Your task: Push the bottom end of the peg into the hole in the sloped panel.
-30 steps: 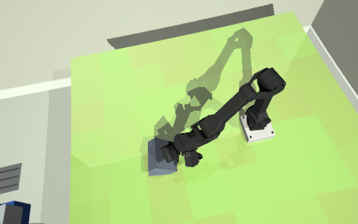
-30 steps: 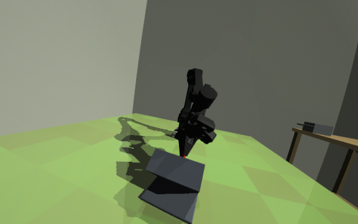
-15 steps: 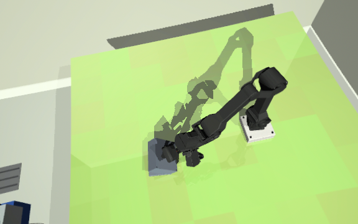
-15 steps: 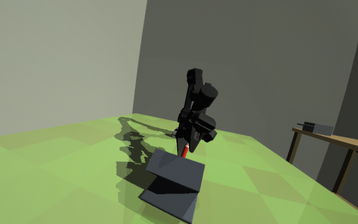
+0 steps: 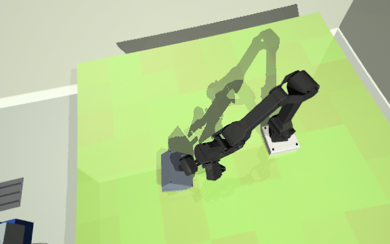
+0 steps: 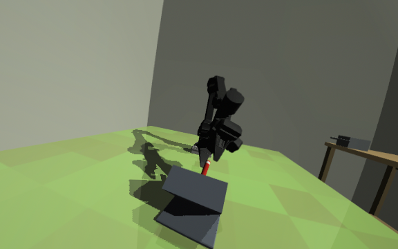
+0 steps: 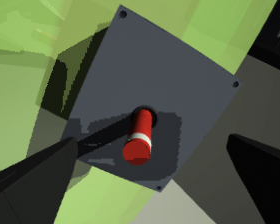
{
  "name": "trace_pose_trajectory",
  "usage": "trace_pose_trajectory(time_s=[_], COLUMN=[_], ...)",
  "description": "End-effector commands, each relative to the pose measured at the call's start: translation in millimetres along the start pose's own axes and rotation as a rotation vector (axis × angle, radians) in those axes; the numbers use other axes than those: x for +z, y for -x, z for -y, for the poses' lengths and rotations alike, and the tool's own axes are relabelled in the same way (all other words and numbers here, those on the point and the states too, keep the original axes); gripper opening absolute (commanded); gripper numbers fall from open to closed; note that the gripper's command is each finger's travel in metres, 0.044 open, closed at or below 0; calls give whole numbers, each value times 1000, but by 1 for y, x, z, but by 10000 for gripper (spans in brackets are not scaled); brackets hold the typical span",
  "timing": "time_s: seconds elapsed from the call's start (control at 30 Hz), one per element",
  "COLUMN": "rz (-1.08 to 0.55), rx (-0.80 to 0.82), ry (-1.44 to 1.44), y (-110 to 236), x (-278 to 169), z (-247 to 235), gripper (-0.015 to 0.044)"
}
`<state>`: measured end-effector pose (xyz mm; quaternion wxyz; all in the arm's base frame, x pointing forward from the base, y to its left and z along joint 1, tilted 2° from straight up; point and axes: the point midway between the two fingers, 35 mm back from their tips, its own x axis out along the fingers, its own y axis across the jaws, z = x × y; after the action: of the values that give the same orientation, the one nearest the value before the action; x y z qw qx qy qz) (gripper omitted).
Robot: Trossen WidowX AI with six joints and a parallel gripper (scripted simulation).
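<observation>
Green tabletop (image 6: 289,207) spread wide, the black arm (image 5: 266,105) reaching out over the grey sloped panel (image 7: 184,76) — and there's the red peg (image 7: 139,137), white band near its top, seated in the panel's hole and sticking out. The pincer (image 7: 151,163) hangs just behind it, fingers wide apart — gripping nothing.

Red, white-banded peg (image 7: 139,137); slate-grey panel (image 7: 184,70)

Light: bright, even
Shadows: arm (image 5: 259,112) casts several overlapping, hard-edged ones on the table (image 5: 120,102)
Sharpness: coarse, jagged edges
</observation>
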<state>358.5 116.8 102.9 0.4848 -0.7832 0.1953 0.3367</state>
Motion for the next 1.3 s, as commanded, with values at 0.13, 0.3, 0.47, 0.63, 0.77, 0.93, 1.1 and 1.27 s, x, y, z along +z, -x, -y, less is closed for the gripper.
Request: trace_pose_trajectory(time_s=[0.13,0.3,0.47,0.63,0.77,0.93,1.1,1.27], rz=[-3,-2,-2,-1,0,0,1,2], rx=[-1,-1,-1,-1,-1,-1,-1,-1], ry=[-3,-3,-3,-2,-2,-1,-1,0], y=[11,18,25,32,37,44,51,59], x=[0,0,0,1,1,1,2,2], z=[1,2,2,3,3,3,3,3], gripper=[440,440,440,440,440,440,440,440])
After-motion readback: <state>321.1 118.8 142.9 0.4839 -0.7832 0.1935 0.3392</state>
